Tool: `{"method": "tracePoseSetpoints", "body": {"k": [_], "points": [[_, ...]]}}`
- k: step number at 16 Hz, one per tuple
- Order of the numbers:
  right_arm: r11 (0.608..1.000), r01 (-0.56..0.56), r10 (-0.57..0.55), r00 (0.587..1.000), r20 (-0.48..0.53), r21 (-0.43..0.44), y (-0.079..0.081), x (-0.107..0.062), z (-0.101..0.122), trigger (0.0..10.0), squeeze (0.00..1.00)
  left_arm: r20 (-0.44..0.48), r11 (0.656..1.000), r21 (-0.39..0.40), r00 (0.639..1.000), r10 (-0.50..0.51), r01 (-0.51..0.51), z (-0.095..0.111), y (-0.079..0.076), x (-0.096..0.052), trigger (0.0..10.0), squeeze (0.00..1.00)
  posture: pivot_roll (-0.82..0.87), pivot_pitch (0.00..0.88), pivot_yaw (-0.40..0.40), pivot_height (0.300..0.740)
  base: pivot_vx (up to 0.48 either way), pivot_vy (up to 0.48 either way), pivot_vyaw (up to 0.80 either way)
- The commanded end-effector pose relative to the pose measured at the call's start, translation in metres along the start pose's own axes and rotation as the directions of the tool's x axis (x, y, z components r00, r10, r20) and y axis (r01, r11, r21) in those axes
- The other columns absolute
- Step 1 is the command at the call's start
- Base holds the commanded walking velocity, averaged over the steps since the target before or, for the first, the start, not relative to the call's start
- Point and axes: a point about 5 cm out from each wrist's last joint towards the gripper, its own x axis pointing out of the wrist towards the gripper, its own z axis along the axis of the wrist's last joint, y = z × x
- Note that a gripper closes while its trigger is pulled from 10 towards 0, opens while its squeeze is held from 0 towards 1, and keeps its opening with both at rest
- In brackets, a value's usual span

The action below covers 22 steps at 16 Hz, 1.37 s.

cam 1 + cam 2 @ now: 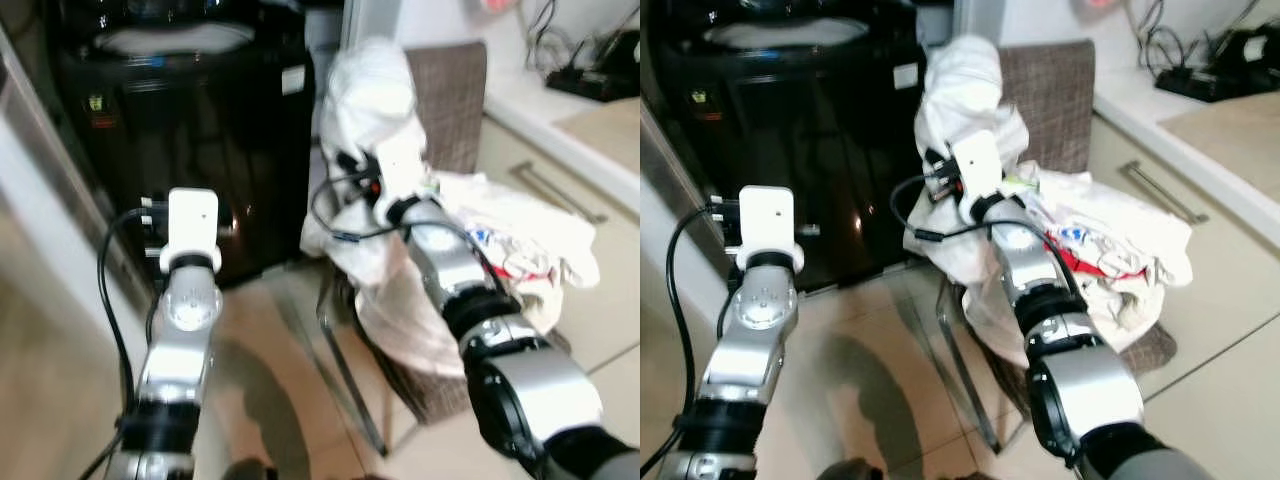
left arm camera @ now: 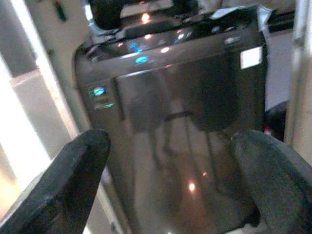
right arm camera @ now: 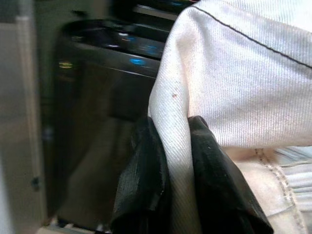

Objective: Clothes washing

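White garment (image 3: 234, 83) pinched in right gripper (image 3: 178, 180), apparently beside washer (image 1: 190, 130).

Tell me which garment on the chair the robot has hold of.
The plain white garment lifted above the chair, pinched in the right gripper; the printed one with red marks lies loose on the seat.

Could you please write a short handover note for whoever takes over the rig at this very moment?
Right hand: shut on a white garment, lifted above the chair.
Left hand: open, holding nothing, facing the front of the black washing machine.
More clothes lie heaped on the chair seat.
Done: one garment gripped.
Left: carry it to the washer, drop it in, then fetch the rest.
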Motion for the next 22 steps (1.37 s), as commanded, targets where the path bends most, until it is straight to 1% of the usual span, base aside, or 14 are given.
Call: {"method": "tracePoseSetpoints", "body": {"k": [1,2,4,6,8,9,10,14,16,18,19,20,21,22], "points": [[0.999,-0.03,0.031,0.999,0.021,-0.023,0.006,0.006,0.008,0.8,0.0,-0.008,1.0,0.004,1.0,0.019,-0.019,-0.001,0.003,0.001,10.0,0.0,0.08,0.0,-0.055,0.74,0.0,0.0,0.0],[1.0,-0.007,0.007,1.0,-0.025,-0.003,0.003,0.002,-0.002,10.0,0.0,-0.009,1.0,0.004,1.0,0.027,-0.027,-0.001,0.005,0.001,10.0,0.0,0.08,0.0,-0.057,0.74,0.0,0.0,0.0],[0.999,0.037,-0.036,0.995,-0.095,0.012,-0.001,-0.008,-0.019,10.0,0.0,-0.021,0.999,0.002,0.999,0.046,-0.046,-0.004,0.007,0.001,10.0,0.0,0.08,0.0,-0.06,0.74,0.0,0.0,0.0],[0.998,0.054,-0.052,0.993,-0.109,0.02,-0.002,-0.012,-0.025,10.0,0.0,-0.016,0.999,0.017,0.999,0.046,-0.046,-0.004,0.007,0.002,10.0,0.0,0.08,0.0,-0.06,0.74,0.0,0.0,0.0],[0.994,0.103,-0.099,0.989,-0.106,0.037,-0.005,-0.016,-0.028,10.0,0.0,-0.009,0.999,0.018,0.999,0.034,-0.034,-0.003,0.007,0.003,10.0,0.0,0.07,0.0,-0.053,0.74,0.0,0.0,0.0],[0.993,0.113,-0.109,0.988,-0.11,0.035,-0.005,-0.018,-0.031,10.0,0.0,0.0,1.0,-0.025,1.0,0.019,-0.019,-0.002,0.008,0.002,10.0,0.0,0.06,0.0,-0.05,0.74,0.27,0.0,0.0],[0.993,0.114,-0.109,0.987,-0.114,0.034,-0.004,-0.019,-0.033,10.0,0.0,0.005,0.999,-0.042,1.0,0.013,-0.013,-0.001,0.009,0.002,10.0,0.0,0.06,0.0,-0.05,0.74,0.394,0.274,0.0],[0.992,0.116,-0.11,0.987,-0.114,0.05,-0.005,-0.02,-0.033,10.0,0.0,0.004,0.999,-0.026,1.0,0.027,-0.027,-0.001,0.01,0.003,10.0,0.0,0.06,0.0,-0.046,0.74,0.392,0.277,0.0],[0.991,0.125,-0.118,0.986,-0.12,0.047,-0.007,-0.02,-0.032,10.0,0.0,0.001,0.999,-0.029,1.0,0.029,-0.029,-0.002,0.011,0.003,10.0,0.0,0.06,0.0,-0.046,0.74,0.394,0.274,0.69],[0.992,0.123,-0.119,0.986,-0.117,0.027,-0.009,-0.019,-0.03,10.0,0.11,-0.001,0.999,-0.027,0.999,0.035,-0.035,-0.002,0.011,0.003,10.0,0.0,0.07,0.0,-0.051,0.74,0.399,0.268,0.67],[0.991,0.13,-0.126,0.985,-0.115,0.02,-0.011,-0.018,-0.029,10.0,0.15,-0.013,0.999,-0.019,0.999,0.047,-0.047,-0.003,0.011,0.003,10.0,0.0,0.07,0.0,-0.054,0.74,0.379,0.24,0.64],[0.989,0.146,-0.142,0.982,-0.121,0.021,-0.016,-0.018,-0.028,10.0,0.14,-0.026,0.998,-0.011,0.998,0.06,-0.061,-0.004,0.011,0.003,10.0,0.0,0.07,0.0,-0.054,0.74,0.0,0.0,0.64],[0.989,0.147,-0.144,0.982,-0.122,0.023,-0.016,-0.018,-0.028,10.0,0.14,-0.025,0.998,-0.017,0.998,0.054,-0.054,-0.004,0.01,0.003,10.0,0.0,0.07,0.0,-0.054,0.74,0.0,0.0,0.64],[0.985,0.171,-0.165,0.979,-0.124,0.039,-0.02,-0.019,-0.028,10.0,0.08,-0.007,1.0,-0.003,1.0,0.03,-0.03,-0.002,0.006,0.003,10.0,0.0,0.07,0.0,-0.054,0.74,0.0,0.0,0.41]]}}
